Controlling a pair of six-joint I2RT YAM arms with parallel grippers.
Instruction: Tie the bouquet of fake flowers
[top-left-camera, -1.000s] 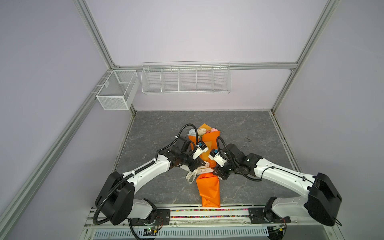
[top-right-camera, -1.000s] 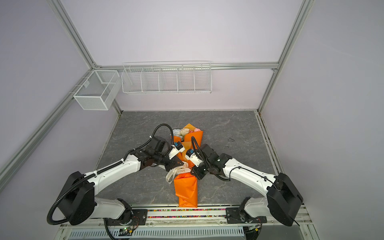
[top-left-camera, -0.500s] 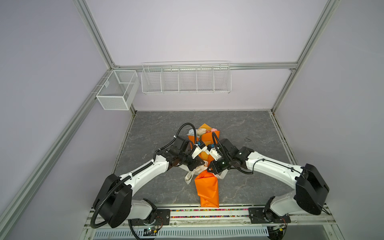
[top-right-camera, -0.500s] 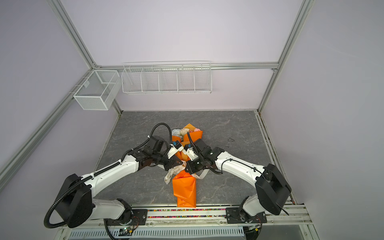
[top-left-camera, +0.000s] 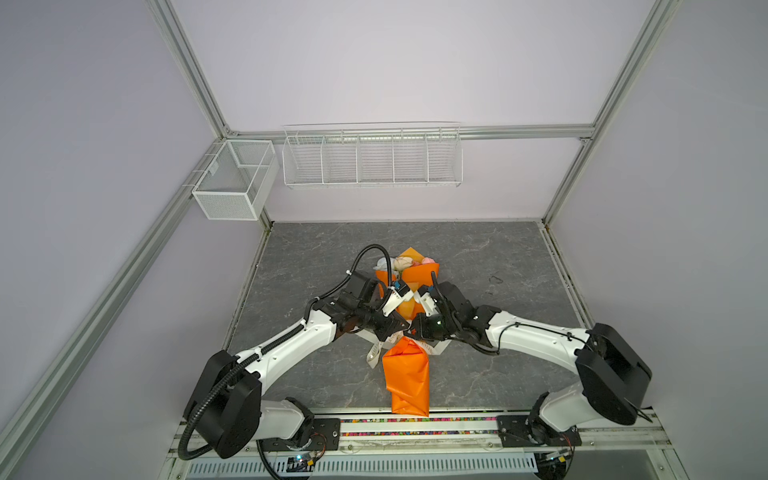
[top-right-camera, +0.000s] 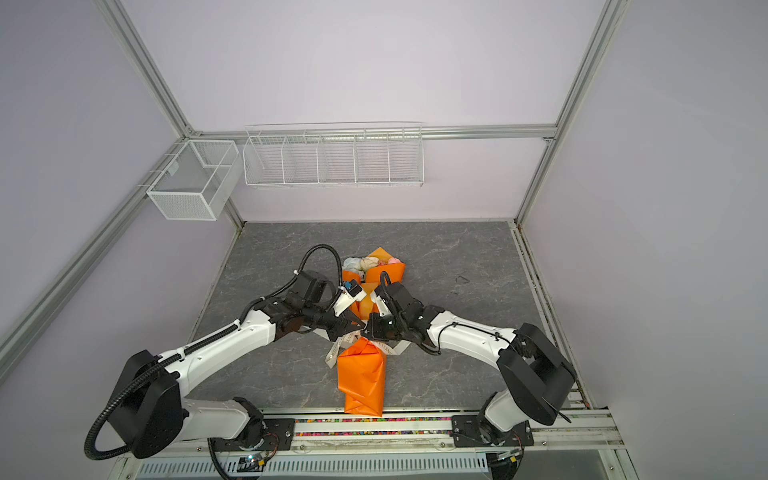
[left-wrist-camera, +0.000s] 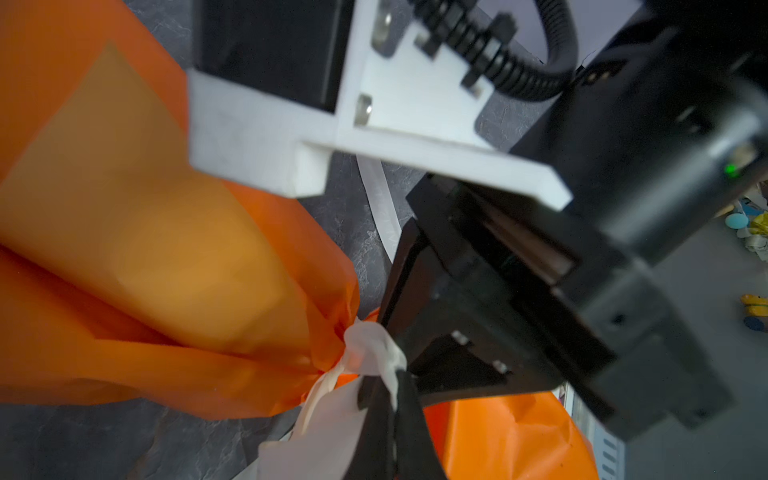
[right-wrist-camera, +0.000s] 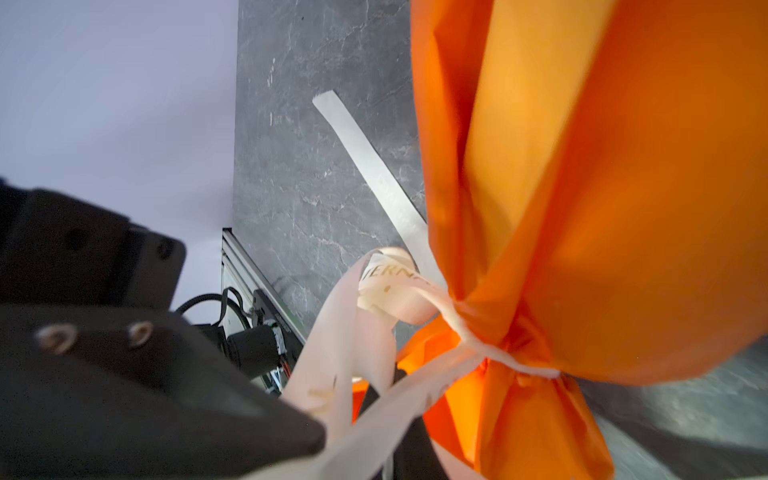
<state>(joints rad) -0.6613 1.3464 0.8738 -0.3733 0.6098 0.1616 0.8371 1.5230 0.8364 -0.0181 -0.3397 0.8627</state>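
Found left gripper (top-left-camera: 400, 327) pinched shut on cream ribbon (left-wrist-camera: 370, 353) at its knot, right gripper (top-left-camera: 412, 330) clamped on the same ribbon, tips almost meeting. Found bouquet of fake flowers (top-left-camera: 407, 374) lying on grey table (top-left-camera: 498, 266), wrapped in orange paper (top-right-camera: 361, 376), blooms (top-left-camera: 404, 262) toward back wall (top-left-camera: 374, 83), waist cinched by ribbon.

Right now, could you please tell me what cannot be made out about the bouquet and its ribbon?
Stems of the bouquet of fake flowers: orange paper hides them in every view.
Knot of the ribbon: both top views, covered by left end effector and right end effector.
Lettering: blurred, right wrist view.
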